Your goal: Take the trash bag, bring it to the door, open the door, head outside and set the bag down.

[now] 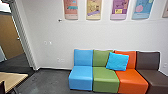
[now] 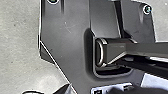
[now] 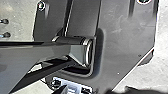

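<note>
A pale wall [image 1: 55, 33] takes up most of what stands ahead of the robot, and a dark grey floor [image 1: 47, 81] runs up to its foot. Against the wall, on the robot's right, I see a row of joined seats: a blue seat [image 1: 80, 78], then a green seat [image 1: 106, 78], an orange seat [image 1: 132, 80] and a dark brown seat [image 1: 152, 76]. Over on the left, past a grey door frame [image 1: 22, 35], there's a wooden door [image 1: 11, 37]; whether it's the one for this job, I can't tell. Nearer, on that same side, a light wooden tabletop [image 1: 11, 79] juts in.

Down by the robot itself, its wide dark plate [image 2: 67, 32] sits over paler ground, with a jointed bar [image 2: 117, 48] beside it. Above the seats hang colourful posters [image 1: 119, 9] in a line. A bright blue cushion [image 1: 117, 61] leans tilted against the green and orange backrests. Smallest of all are the pale fittings on the wall, left of the seats.

Where the trash bag is, I can't tell. Nor can I tell whether the left gripper or the right gripper is wide, narrow or holding anything.
</note>
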